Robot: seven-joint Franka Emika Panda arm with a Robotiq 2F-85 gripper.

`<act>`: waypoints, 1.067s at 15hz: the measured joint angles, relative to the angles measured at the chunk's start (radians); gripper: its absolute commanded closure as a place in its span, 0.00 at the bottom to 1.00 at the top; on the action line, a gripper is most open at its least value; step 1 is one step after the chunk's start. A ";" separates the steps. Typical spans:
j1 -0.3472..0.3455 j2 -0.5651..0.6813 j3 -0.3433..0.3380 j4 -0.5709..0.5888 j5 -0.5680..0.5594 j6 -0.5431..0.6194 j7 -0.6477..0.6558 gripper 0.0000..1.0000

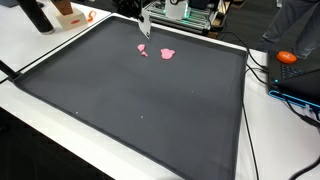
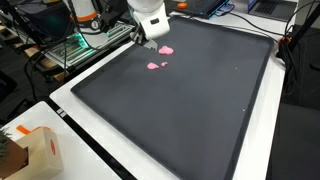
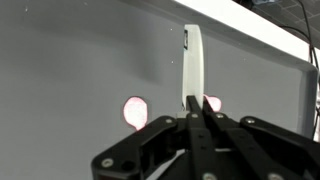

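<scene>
The fingers (image 3: 192, 128) are pressed together and pinch a white stick (image 3: 191, 62) at one of its ends. In the wrist view the stick is flat and narrow, and it goes straight out from between the fingers over the dark mat (image 3: 70, 60). It is not possible to tell if its free end touches the mat.

Three pink pieces (image 3: 135, 110) lie on the mat, and in the wrist view the stick passes between two of them. The left piece is a little apart from the stick. The right piece (image 3: 212, 103) is just beside the stick and partly hidden behind the fingers.

In both exterior views the fingers (image 1: 145, 33) hang over the far part of the mat (image 1: 150, 110), close to its far edge. The pink pieces (image 1: 167, 53) lie just near of them. In an exterior view the fingers (image 2: 150, 42) are over the far left corner of the mat (image 2: 200, 100), and the pink pieces (image 2: 155, 66) are near to them.

The mat covers most of the white bench (image 1: 40, 45). A cardboard box (image 2: 35, 150) stands on the bench at the near left, well apart from the mat. An orange thing (image 1: 287, 57) and some cables (image 1: 255, 72) lie to the right of the mat.
</scene>
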 measured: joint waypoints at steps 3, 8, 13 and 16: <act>0.030 -0.027 0.016 -0.022 -0.012 0.015 -0.006 0.99; 0.087 -0.069 0.047 -0.054 -0.040 0.078 -0.007 0.99; 0.137 -0.105 0.078 -0.065 -0.075 0.116 -0.010 0.99; 0.162 -0.131 0.095 -0.065 -0.078 0.124 -0.020 0.99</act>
